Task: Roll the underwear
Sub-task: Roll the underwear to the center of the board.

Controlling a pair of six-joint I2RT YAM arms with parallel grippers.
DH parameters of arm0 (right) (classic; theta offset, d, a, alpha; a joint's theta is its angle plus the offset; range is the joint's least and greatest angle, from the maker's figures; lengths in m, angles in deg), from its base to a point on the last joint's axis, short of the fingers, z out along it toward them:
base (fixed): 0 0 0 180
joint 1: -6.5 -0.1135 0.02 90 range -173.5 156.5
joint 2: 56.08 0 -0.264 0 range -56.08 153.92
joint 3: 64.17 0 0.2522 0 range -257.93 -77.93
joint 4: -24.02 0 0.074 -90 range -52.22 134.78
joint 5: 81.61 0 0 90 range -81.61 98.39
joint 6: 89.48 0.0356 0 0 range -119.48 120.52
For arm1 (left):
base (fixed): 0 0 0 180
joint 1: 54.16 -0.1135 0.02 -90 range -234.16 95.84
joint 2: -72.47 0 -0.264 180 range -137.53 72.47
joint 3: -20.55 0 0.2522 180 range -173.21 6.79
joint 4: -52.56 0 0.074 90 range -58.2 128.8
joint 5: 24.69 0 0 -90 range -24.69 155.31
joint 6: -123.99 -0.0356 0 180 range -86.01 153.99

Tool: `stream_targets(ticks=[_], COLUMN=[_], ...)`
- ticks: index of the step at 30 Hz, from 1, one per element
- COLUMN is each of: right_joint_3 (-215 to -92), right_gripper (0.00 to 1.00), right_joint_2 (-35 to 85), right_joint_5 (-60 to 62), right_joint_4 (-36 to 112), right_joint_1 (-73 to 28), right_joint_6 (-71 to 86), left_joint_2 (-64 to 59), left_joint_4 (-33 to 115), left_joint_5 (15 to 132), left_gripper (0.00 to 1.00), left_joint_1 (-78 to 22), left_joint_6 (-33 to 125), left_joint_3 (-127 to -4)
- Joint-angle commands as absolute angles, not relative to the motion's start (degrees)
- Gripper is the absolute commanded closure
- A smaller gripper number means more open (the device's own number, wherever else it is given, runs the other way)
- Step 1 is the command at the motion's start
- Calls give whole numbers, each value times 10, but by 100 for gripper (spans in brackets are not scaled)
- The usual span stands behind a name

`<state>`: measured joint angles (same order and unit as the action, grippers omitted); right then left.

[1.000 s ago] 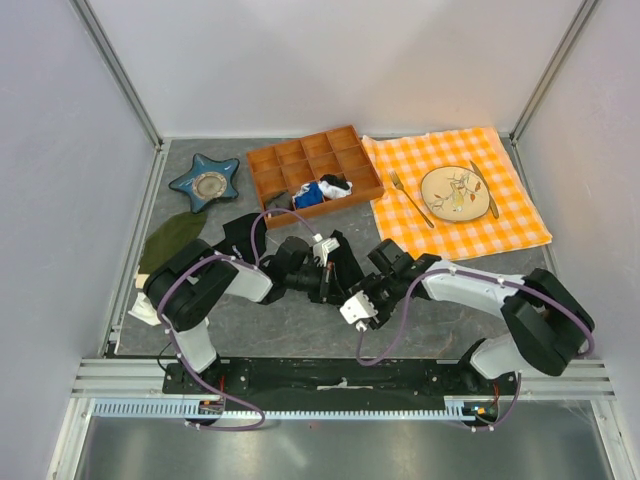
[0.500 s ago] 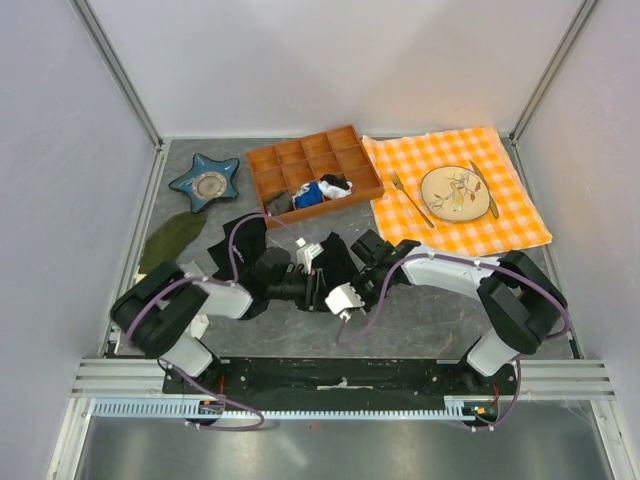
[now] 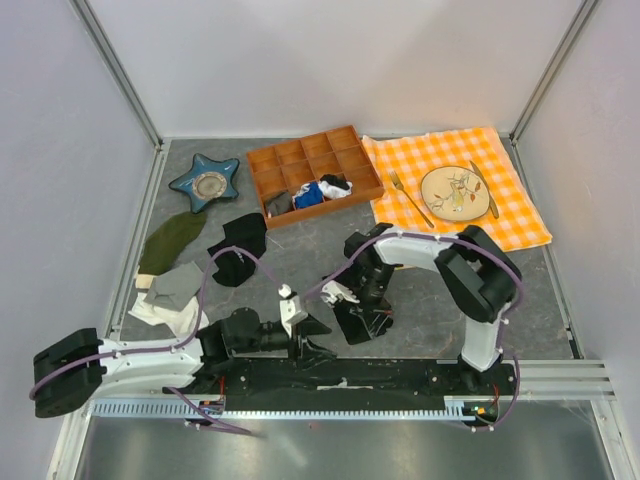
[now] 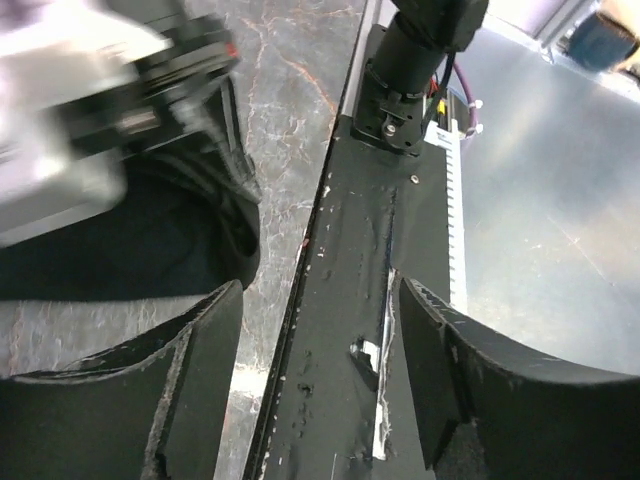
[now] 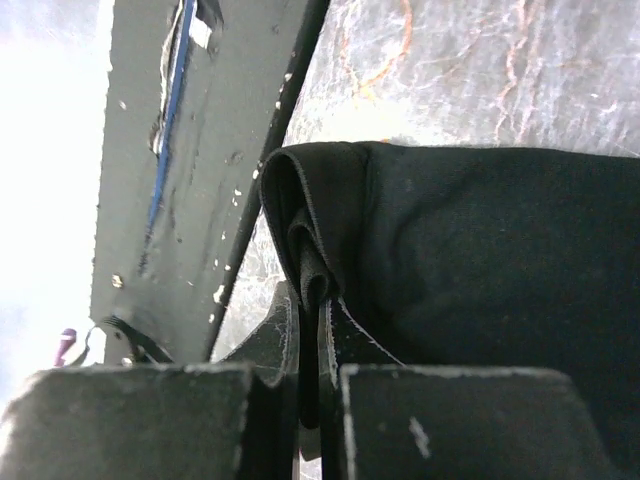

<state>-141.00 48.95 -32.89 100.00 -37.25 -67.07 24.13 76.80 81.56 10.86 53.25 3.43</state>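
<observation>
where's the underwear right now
In the top view the underwear lies near the front edge of the table, just right of centre, its folded edge pinched in the right gripper.

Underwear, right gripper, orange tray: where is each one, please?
underwear (image 5: 480, 260), right wrist view, flat black fabric.
right gripper (image 5: 312, 340), right wrist view, between its fingertips.
orange tray (image 3: 265, 160), top view, empty far-left compartment.

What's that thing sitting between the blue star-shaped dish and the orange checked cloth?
A wooden compartment tray; the overhead view shows it plainly.
</observation>
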Motion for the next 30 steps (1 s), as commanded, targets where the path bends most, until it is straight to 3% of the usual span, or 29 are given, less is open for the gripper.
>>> stream_targets(ticks=[1,8,18,22,26,30], right_joint_3=[-1477,-1564,-1583,-1589,-1591,-1590], right_gripper=[100,100,99,99,98,97], right_joint_2=[580,694,737,748,753,751], right_joint_5=[-390,-425,-433,-436,-437,-439], right_joint_4=[1077,1156,1169,1171,1171,1173], right_joint_1=[-352,-313,-300,-298,-298,-297], right_joint_6=[-621,-633,-638,-635,-635,-636], left_joint_2=[238,94,-39,-72,-112,-157], left_joint_4=[801,788,783,773,733,707], left_joint_5=[696,581,503,509,512,491], left_gripper=[27,25,24,27,36,37], left_joint_1=[181,292,306,307,307,307], left_joint_6=[371,224,117,100,95,93], left_joint_3=[42,-36,-120,-147,-177,-204])
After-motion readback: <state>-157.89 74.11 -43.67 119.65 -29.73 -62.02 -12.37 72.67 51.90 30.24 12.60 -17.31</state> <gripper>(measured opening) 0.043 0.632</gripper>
